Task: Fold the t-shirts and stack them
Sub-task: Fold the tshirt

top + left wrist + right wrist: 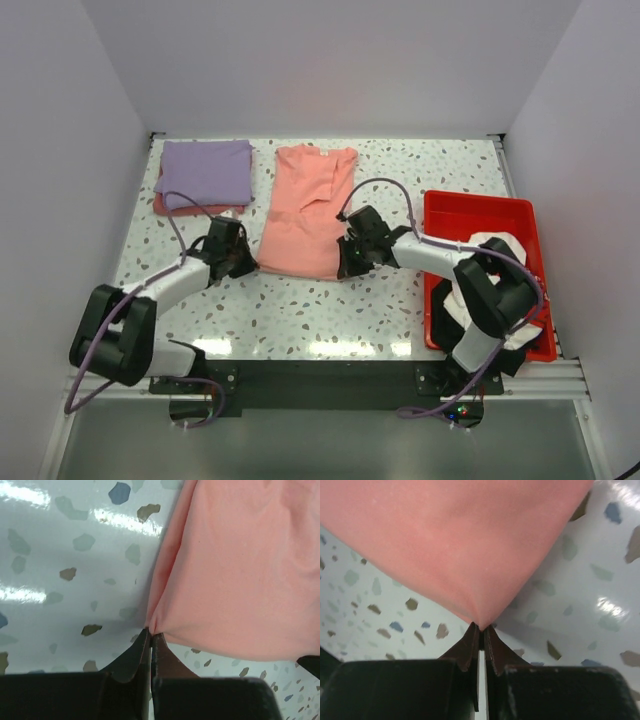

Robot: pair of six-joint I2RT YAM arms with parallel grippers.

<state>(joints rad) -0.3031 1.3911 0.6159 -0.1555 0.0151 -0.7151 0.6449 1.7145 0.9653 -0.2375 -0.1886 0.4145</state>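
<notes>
Salmon shirt lies mid-tabletop, half folded; left tool and right tool each pinch a near corner. Purple shirt lies folded at the far-left corner. White shirts wait in the tray at the right edge.
</notes>
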